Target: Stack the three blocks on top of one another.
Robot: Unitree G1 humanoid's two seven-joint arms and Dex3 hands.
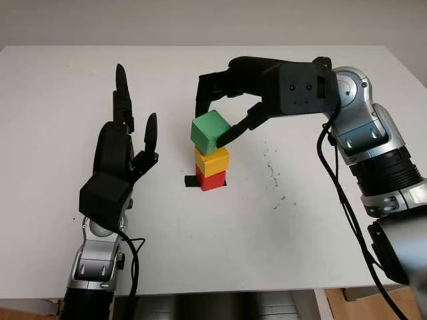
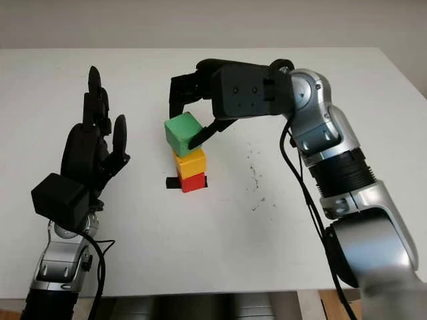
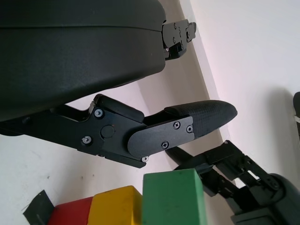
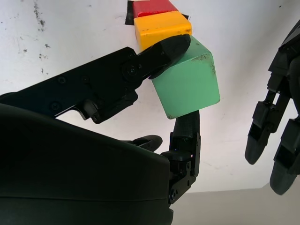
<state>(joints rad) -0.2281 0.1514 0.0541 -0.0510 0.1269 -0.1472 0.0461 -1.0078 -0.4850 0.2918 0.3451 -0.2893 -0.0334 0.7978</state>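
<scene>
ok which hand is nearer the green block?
Right. The right hand grips the green block on the yellow block; the left hand is open, off to the stack's side.

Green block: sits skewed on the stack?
Yes. The green block is tilted and rotated off the yellow block over the red block, held by the right hand. Left hand open, beside the stack.

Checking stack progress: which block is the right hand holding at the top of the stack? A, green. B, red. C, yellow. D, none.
A: the right hand has its fingers clamped on the green block, tilted above the yellow block and red block.
</scene>
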